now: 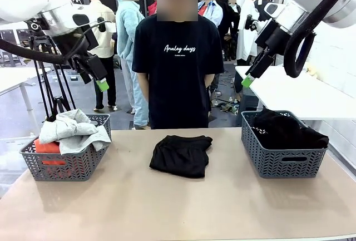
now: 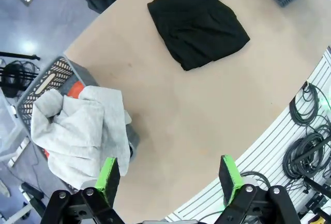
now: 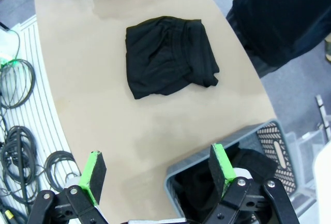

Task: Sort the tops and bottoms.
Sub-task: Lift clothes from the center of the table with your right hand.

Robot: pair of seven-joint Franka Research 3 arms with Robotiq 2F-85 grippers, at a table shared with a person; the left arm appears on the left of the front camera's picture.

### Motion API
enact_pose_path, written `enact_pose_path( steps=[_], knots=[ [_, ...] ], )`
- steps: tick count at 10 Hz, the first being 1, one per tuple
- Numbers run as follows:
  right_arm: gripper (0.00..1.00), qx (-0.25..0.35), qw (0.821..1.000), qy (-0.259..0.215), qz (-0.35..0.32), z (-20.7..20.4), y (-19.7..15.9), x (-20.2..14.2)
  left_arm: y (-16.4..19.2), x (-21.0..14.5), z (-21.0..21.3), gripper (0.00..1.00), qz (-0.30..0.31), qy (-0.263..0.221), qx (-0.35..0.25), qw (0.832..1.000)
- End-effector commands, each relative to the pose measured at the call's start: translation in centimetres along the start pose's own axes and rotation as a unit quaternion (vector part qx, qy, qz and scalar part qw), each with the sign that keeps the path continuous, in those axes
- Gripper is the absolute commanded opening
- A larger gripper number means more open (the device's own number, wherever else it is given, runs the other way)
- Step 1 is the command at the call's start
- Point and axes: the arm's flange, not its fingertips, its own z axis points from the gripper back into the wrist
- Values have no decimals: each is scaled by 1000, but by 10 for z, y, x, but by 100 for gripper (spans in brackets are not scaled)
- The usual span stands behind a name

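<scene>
Your left gripper (image 2: pixel 169 175) has its green pads spread wide, with nothing between them. Just past the finger on the view's left, the soft grey sweatshirt (image 2: pixel 77 125) lies crumpled and spills over the rim of a lattice-walled basket (image 2: pixel 44 81), with orange fabric (image 2: pixel 75 88) peeking out beneath. Farther ahead, across the smooth tan tabletop (image 2: pixel 196 120), a plain black garment (image 2: pixel 199 22) lies folded into a rough square.

Your right gripper (image 3: pixel 158 167) is equally wide and empty. A second basket (image 3: pixel 269 136) sits behind its right-side finger and holds limp dark fabric (image 3: pixel 207 188), probably bottoms. The black garment lies beyond.
</scene>
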Motion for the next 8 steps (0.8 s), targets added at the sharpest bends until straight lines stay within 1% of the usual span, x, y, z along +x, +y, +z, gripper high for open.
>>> enact_pose_path(
  steps=[1,2,3,6,7,8],
  knots=[
    [100,-1,1000,4,-1,0,0,-1,2,-5,-7,100,0,-10,-23,1000],
    [100,-1,1000,4,-1,0,0,-1,1,-8,-6,100,10,-4,-16,1000],
    [100,-1,1000,4,-1,0,0,-1,0,-1,-3,100,2,1,-6,1000],
    [100,0,1000,0,0,0,0,0,0,-1,-3,100,2,1,-6,1000],
    [100,-20,999,-29,-1,-4,0,10,0,-1,-3,100,2,1,-6,1000],
    [100,-32,999,-38,-14,-20,-8,21,0,-1,-3,100,2,1,-6,1000]
  ],
)
